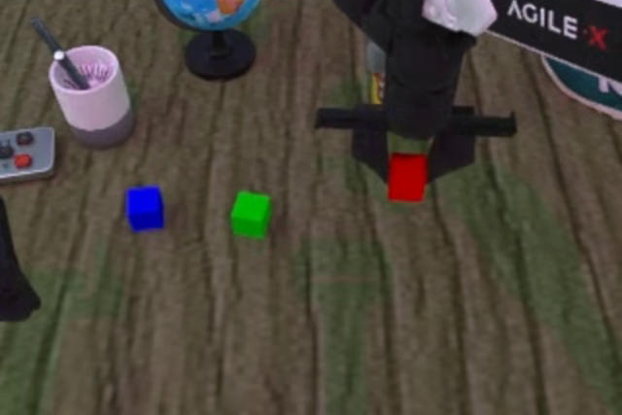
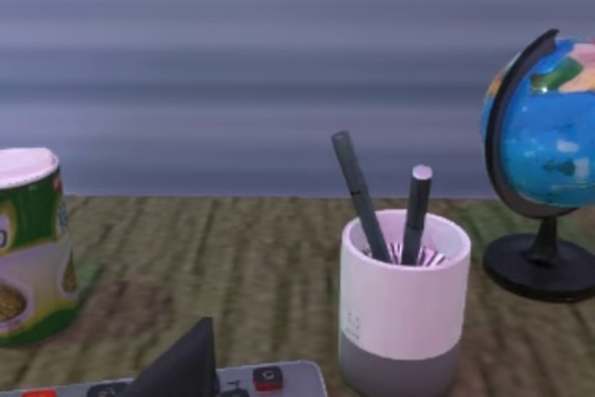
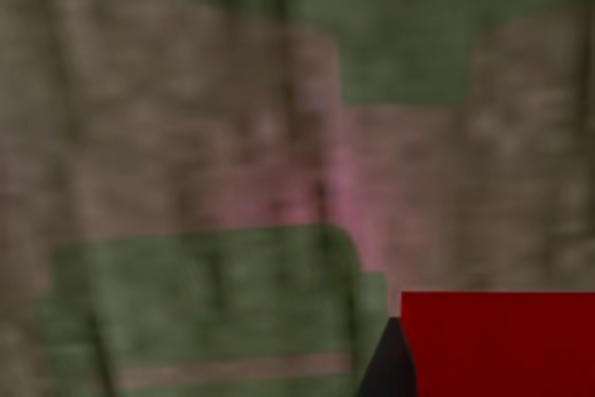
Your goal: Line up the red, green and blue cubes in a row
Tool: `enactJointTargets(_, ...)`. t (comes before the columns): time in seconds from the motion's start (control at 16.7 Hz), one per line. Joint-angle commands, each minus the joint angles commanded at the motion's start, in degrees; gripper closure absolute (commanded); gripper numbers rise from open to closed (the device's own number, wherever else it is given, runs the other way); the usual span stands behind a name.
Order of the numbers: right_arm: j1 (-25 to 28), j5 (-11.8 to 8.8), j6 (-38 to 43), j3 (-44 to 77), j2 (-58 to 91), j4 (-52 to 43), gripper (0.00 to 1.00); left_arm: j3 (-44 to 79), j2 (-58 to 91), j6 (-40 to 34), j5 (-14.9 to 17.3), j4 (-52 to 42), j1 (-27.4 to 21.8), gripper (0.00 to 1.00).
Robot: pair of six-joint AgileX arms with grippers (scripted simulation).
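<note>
The right gripper is positioned right of the table's centre, its fingers closed on the red cube. The cube is small, plain and bright red; in the right wrist view its flat face shows beside one dark finger. The green cube and the blue cube sit on the table to its left, near each other but not touching. The left arm is parked at the left edge; its finger state cannot be determined.
</note>
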Motion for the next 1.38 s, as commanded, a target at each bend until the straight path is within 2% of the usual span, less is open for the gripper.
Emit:
enactJointTargets(0.3,13.4,0.3,9.9,19.9,10.0,-8.5,1.00,0.0,0.0,0.0,0.0,0.0,0.0,0.00)
enactJointTargets(0.48,18.4,0.5,13.5,25.8,13.2,-11.4,1.00,0.0,0.0,0.0,0.0,0.0,0.0,0.00)
enactJointTargets(0.9,19.1,0.4,14.1,25.7,13.4,-10.7,1.00,0.0,0.0,0.0,0.0,0.0,0.0,0.00)
enactJointTargets(1.38,19.3,0.5,14.3,11.3,13.6,3.6,1.00,0.0,0.0,0.0,0.0,0.0,0.0,0.00)
